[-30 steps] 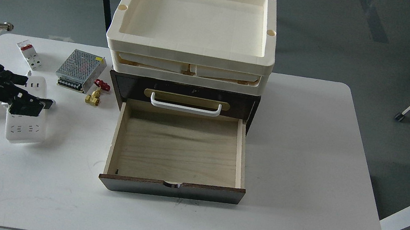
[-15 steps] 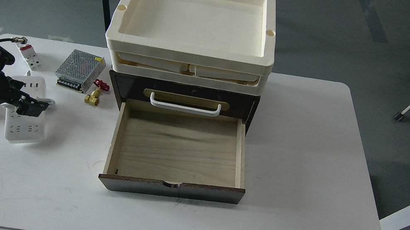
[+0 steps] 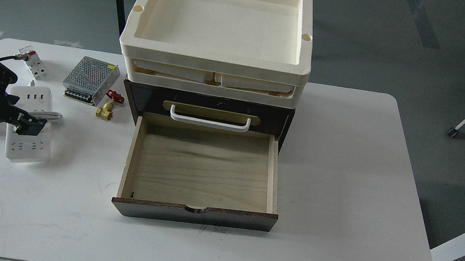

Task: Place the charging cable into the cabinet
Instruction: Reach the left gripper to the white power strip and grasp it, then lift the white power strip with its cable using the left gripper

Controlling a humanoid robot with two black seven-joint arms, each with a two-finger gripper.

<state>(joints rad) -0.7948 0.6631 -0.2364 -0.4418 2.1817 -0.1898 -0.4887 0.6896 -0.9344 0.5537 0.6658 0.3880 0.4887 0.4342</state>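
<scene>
Charging cable (image 3: 30, 133) across the white power strip, well left of the cabinet (image 3: 202, 154) with its bottom drawer pulled open. Left gripper (image 3: 30, 125) over the cable's coiled middle; fingers too dark to tell if apart or clamped.

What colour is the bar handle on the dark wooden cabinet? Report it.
White bar handle, clearest in the head view, on the dark brown cabinet.

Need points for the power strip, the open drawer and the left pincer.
power strip (image 3: 29, 147): head view, on its near socket face.
open drawer (image 3: 202, 163): head view, on the bare pale wood floor.
left pincer (image 3: 31, 125): head view, at the dark fingertips over the strip's middle.
</scene>
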